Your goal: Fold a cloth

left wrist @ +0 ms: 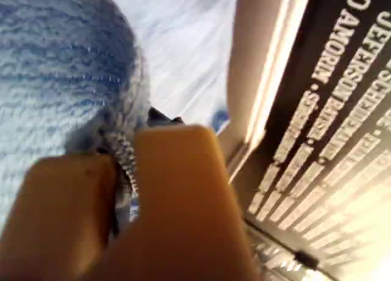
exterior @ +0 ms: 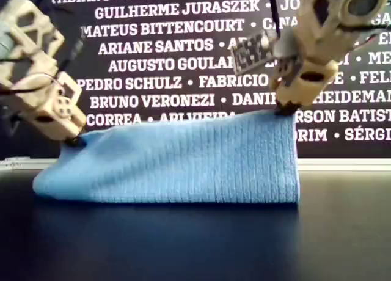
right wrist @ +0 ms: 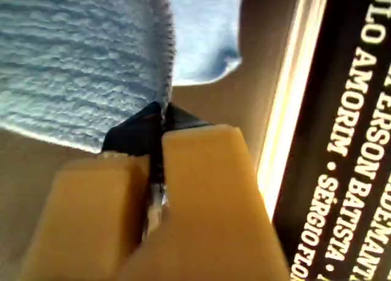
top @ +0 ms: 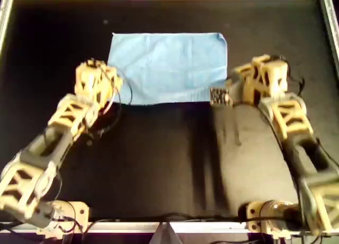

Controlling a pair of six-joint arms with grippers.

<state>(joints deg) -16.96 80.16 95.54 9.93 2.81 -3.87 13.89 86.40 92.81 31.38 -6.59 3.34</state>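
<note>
first pincer [left wrist: 122, 189] clenched on cloth [top: 168, 67] hem, fabric bunched between fingers [left wrist: 183, 201] | second pincer [right wrist: 156, 165] clenched on cloth corner | cloth light blue, ribbed, lifted at both gripped corners, draping to black counter [top: 159, 164] toward far edge | wall of white names [exterior: 183, 43] behind, exterior view

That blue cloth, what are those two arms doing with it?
They are folding it. Each arm pinches one corner of the light-blue cloth: my first gripper and my second gripper are both shut on its edge. In the exterior view the held edge is raised off the black table, higher at that view's right, while the rest of the cloth lies on the table.
</note>
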